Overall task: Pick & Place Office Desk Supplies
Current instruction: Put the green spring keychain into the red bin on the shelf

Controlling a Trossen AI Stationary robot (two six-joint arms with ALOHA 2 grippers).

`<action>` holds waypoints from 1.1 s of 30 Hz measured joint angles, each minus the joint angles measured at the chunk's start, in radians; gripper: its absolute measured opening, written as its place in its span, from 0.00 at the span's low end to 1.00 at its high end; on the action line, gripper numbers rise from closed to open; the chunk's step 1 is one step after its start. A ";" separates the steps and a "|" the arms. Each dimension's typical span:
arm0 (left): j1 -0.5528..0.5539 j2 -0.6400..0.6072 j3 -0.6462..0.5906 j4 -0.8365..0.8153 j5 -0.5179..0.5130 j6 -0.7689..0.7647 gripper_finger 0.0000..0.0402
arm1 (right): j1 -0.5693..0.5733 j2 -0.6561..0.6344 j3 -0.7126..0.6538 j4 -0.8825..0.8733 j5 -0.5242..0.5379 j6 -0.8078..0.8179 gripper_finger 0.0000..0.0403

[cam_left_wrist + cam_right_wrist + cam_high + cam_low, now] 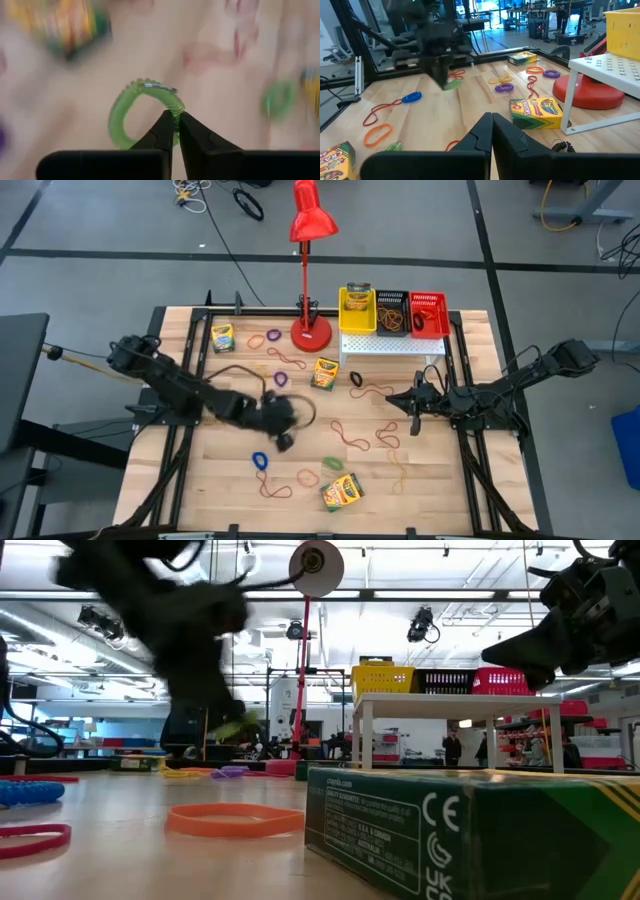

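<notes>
In the left wrist view my left gripper [176, 116] is shut on a green coiled loop [119, 107], one of the office desk supplies. In the high view this gripper [284, 436] is over the table's middle, left of centre. In the right wrist view it [441, 75] shows with the green loop [452, 84] below its tips. My right gripper [492, 121] waits shut at the table's right [414, 408], holding nothing. Crayon boxes [222, 336], [325, 372], [342, 492] lie flat on the wood among loose rubber bands [350, 435]. My left gripper pinches the green loop's coil [176, 107] between its two fingertips, at one spot on the ring next to a short metal piece [160, 88]. The fingers slant down from the table's left side. The loop sticks out ahead of the fingertips and looks clear of the table.
A red desk lamp [311, 330] stands at the far middle. Beside it a white perforated stand [392, 345] carries yellow [357, 310], black [392, 312] and red [428, 313] baskets. A blue loop [260, 462] and a green loop [333, 465] lie near the front.
</notes>
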State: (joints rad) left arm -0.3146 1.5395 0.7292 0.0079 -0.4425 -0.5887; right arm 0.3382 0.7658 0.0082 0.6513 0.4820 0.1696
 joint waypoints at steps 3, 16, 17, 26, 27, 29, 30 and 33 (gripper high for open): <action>0.069 0.034 0.000 0.221 0.023 0.165 0.04 | 0.000 0.000 0.000 0.018 0.000 0.003 0.03; 0.252 0.383 0.168 0.590 0.380 0.367 0.05 | 0.000 0.000 0.000 0.035 0.001 0.002 0.03; 0.252 0.408 0.194 0.584 0.393 0.377 0.05 | 0.000 0.000 0.000 0.035 0.001 0.002 0.03; 0.258 0.542 0.354 0.438 0.428 0.422 0.07 | 0.000 0.000 0.000 0.036 0.001 0.002 0.03; 0.256 0.542 0.361 0.417 0.429 0.426 0.08 | 0.000 0.000 0.000 0.034 0.001 0.002 0.03; 0.254 0.542 0.370 0.390 0.429 0.433 0.12 | 0.000 0.000 0.000 0.033 0.001 0.013 0.03; 0.252 0.539 0.370 0.379 0.429 0.433 0.15 | 0.000 0.000 0.000 0.033 0.001 0.020 0.03; 0.248 0.518 0.369 0.339 0.429 0.452 0.24 | 0.000 0.000 0.000 0.033 0.001 0.025 0.03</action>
State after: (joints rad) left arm -0.0666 2.0570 1.0985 0.3470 -0.0135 -0.1366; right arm 0.3382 0.7658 0.0082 0.6842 0.4831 0.1947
